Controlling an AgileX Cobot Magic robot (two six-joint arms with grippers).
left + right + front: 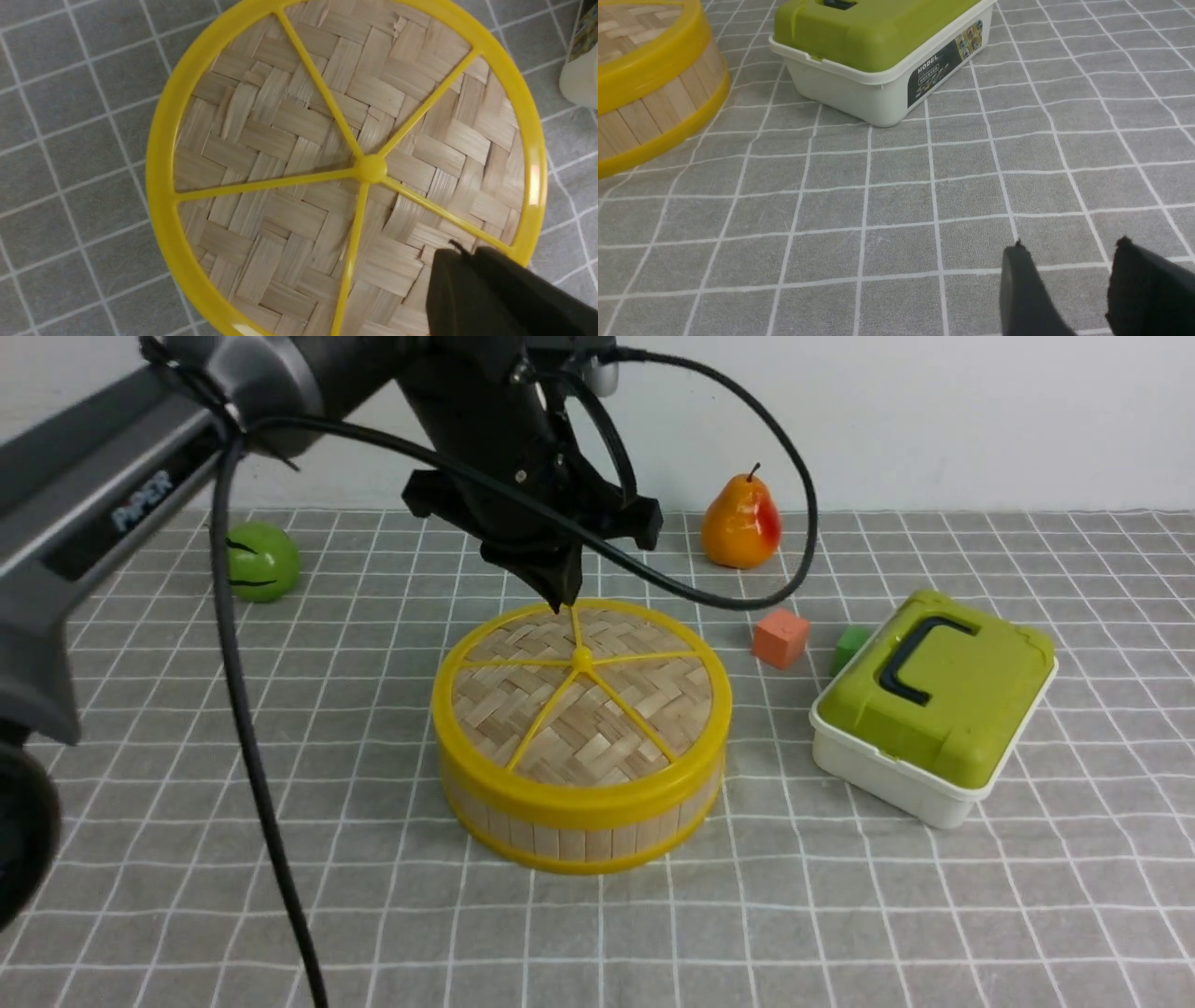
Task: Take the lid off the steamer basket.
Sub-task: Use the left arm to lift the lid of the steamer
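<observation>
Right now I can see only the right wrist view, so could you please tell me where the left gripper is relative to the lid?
Observer: The left gripper hangs well above the woven part of the lid, between the hub and the rim.
Operator: Thank you. Are its jaws open or closed there?
Observer: In the left wrist view they look closed together, with nothing visible between them.
</observation>
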